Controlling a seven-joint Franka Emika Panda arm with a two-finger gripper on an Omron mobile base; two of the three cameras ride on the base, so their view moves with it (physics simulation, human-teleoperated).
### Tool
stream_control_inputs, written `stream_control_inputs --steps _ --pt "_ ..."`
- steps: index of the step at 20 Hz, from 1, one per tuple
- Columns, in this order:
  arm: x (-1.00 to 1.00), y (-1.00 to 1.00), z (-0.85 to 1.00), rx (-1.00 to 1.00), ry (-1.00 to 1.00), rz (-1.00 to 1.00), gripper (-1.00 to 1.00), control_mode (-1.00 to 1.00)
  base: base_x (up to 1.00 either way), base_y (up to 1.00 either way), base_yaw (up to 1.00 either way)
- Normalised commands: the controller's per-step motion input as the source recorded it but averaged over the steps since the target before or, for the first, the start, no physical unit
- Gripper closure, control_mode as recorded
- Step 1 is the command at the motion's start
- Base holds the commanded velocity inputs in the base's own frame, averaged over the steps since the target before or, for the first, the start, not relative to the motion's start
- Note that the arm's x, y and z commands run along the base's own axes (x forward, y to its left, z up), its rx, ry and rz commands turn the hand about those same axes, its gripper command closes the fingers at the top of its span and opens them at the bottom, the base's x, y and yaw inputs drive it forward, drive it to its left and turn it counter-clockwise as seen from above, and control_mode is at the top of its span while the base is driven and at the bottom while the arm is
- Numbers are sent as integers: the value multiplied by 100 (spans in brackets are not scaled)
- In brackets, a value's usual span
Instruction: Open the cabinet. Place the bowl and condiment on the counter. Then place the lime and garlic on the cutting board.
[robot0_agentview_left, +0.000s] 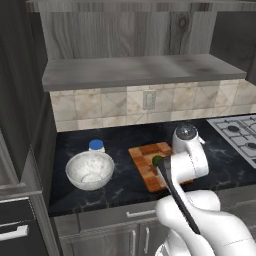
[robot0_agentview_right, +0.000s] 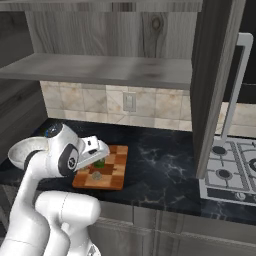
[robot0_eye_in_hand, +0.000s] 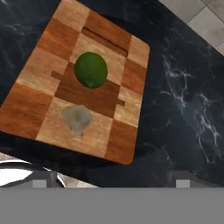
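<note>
Hand view: lime and garlic lying apart on cutting board, below and ahead of jaws; jaws spread wide, gripping nothing. Bowl and condiment standing on worktop, well aside of jaws.

No text, label, brand, number or sign can be read anywhere in these pictures. The condiment jar's blue lid and pale side are plain, and the cutting board below the claw bears only its checkered blocks.
</note>
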Motion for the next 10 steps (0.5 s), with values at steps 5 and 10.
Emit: stream_control_inputs --steps 5,10 --pt "-80 -5 26 1 -41 0 -100 -100 0 0 0" --pt "-75 -8 39 1 -44 0 -100 -100 0 0 0"
